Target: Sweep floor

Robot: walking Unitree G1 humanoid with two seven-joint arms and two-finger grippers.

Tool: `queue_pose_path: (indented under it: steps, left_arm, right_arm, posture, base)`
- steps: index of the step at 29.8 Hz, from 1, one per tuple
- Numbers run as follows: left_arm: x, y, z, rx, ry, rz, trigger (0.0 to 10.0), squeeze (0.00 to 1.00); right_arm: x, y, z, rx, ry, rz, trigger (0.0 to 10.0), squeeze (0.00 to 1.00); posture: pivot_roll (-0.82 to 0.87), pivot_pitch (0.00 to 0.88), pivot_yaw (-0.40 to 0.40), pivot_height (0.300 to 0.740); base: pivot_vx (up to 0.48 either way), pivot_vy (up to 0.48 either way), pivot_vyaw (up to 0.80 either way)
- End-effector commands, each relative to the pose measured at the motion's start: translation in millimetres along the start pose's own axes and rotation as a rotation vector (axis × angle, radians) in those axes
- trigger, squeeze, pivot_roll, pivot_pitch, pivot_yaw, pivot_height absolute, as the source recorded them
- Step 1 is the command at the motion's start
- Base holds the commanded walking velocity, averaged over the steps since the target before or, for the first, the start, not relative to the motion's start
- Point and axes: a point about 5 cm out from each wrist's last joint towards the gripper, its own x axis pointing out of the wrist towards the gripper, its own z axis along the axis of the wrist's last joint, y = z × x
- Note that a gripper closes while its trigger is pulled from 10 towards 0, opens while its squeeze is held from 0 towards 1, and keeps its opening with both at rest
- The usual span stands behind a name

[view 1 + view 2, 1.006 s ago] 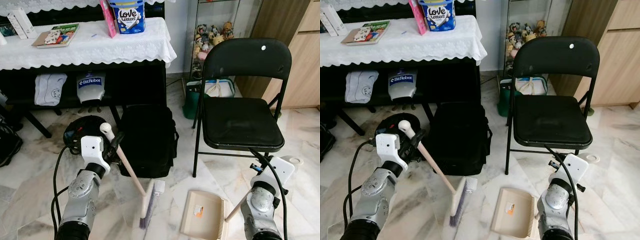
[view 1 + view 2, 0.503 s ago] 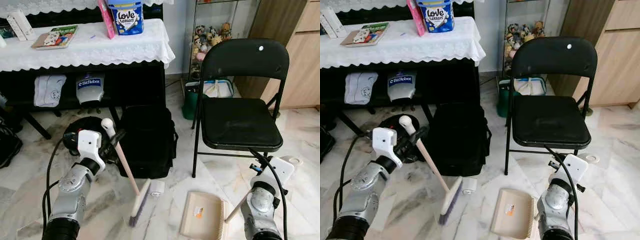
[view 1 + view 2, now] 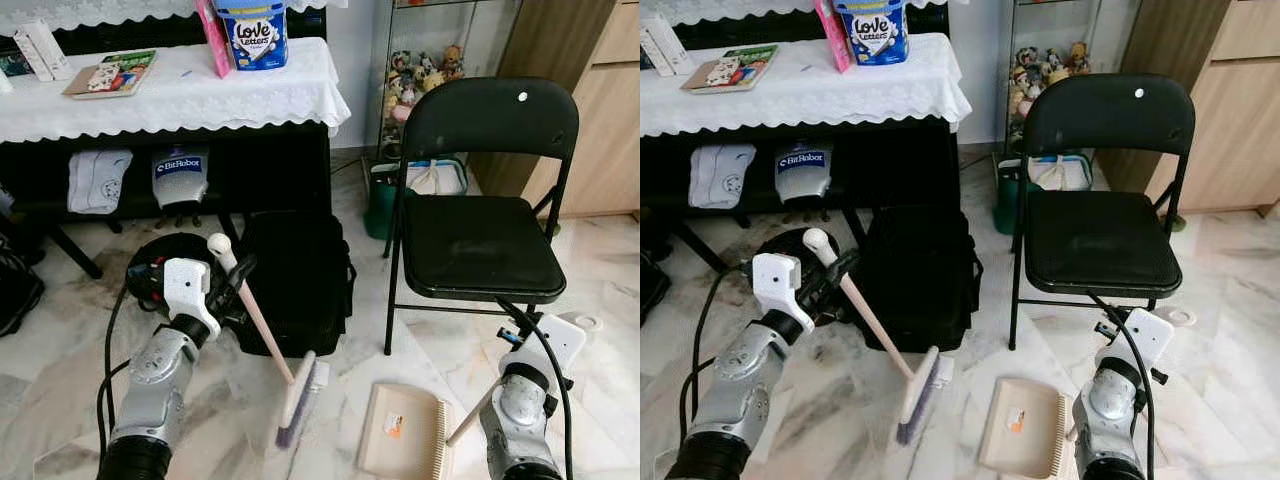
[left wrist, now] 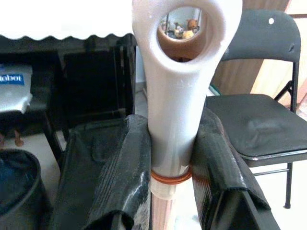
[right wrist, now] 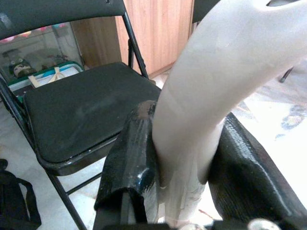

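Marble floor was mid-sweep: the left claw pinched the brush, the right claw the dustpan. No swept debris was visible in the pan.

The broom has a pinkish stick with a white end cap, leaning diagonally, its pale head with purple bristles down on the marble floor. The beige dustpan lies flat on the floor just beside the broom head, handle angled up.
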Motion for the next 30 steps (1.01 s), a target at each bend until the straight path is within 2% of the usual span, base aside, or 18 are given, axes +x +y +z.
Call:
queue_pose_path:
  steps: [1,8,19,21,23,26,30]
  left_arm:
    - [-3.7,3.9,0,0.013,-0.016,0.026,10.0,0.00]
    - [-3.3,-4.5,-8,-0.017,0.022,0.000,10.0,0.00]
    - [-3.1,-1.5,-9,0.091,0.131,-0.093,10.0,0.00]
    - [-4.8,0.3,-9,0.131,0.158,-0.122,10.0,0.00]
    - [-5.2,0.7,-9,0.139,0.162,-0.127,10.0,0.00]
    - [-7.8,5.9,-6,0.202,0.180,-0.146,10.0,0.00]
    - [-7.9,10.1,-2,0.203,0.168,-0.139,10.0,0.00]
  right_arm:
    - [-1.1,0.5,-1,0.005,0.007,-0.001,10.0,0.00]
    - [-0.9,0.3,-1,0.005,0.010,0.001,10.0,0.00]
    - [-1.6,2.5,-2,0.007,0.019,0.007,10.0,0.00]
    - [-1.9,3.0,-3,0.008,0.022,0.009,10.0,0.00]
    - [-1.9,3.1,-3,0.008,0.022,0.009,10.0,0.00]
    - [-2.0,3.8,-3,0.009,0.024,0.012,10.0,0.00]
    - [-2.3,5.6,-3,0.012,0.024,0.015,10.0,0.00]
  posture:
    - [-0.01,0.094,0.076,0.740]
    - [-0.01,0.096,0.074,0.740]
    - [0.00,0.094,0.074,0.740]
    - [0.00,0.093,0.075,0.740]
    - [0.00,0.093,0.075,0.740]
    - [0.00,0.094,0.075,0.740]
    - [0.00,0.094,0.076,0.740]
  base:
    - [0.000,0.000,0.00]
    - [0.000,0.000,0.00]
    - [0.000,0.000,0.00]
    - [0.000,0.000,0.00]
    - [0.000,0.000,0.00]
    - [0.000,0.000,0.00]
    - [0.000,0.000,0.00]
